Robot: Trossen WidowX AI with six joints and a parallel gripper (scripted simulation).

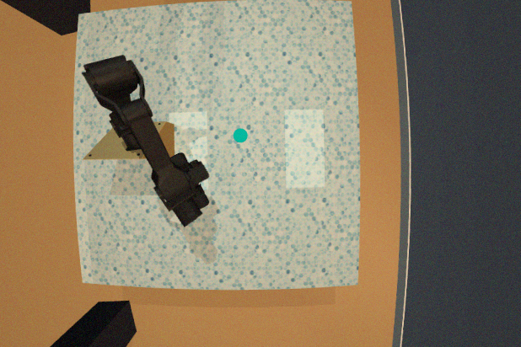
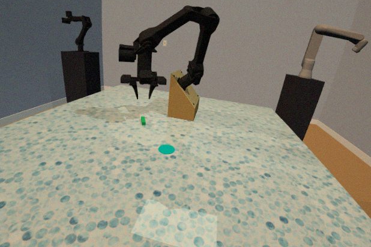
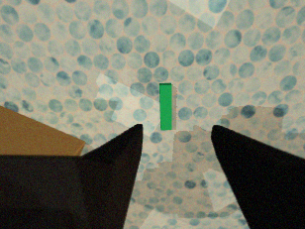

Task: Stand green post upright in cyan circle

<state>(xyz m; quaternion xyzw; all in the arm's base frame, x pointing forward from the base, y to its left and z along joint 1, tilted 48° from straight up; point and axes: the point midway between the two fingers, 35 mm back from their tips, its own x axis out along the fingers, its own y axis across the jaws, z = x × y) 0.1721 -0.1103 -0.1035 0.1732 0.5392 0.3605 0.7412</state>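
Note:
The green post (image 2: pixel 143 120) (image 3: pixel 165 107) lies flat on the speckled table. In the top view the arm hides it. The cyan circle (image 1: pixel 240 136) (image 2: pixel 166 149) is a flat disc on the table, with nothing on it; it is outside the wrist view. My gripper (image 2: pixel 143 98) (image 3: pixel 176 130) is open and empty, fingers pointing down, high above the table near the post. In the wrist view the post shows between and just beyond the fingertips, its long side running up and down the picture.
The wooden wedge base (image 1: pixel 168 139) (image 2: pixel 180 104) (image 3: pixel 35 135) carries the arm and stands beside the post. Pale light patches and the arm's shadow lie on the table (image 1: pixel 253 230) (image 2: pixel 105 184). Two other arms stand on dark pedestals (image 2: pixel 80 77) (image 2: pixel 295 104) beyond the table.

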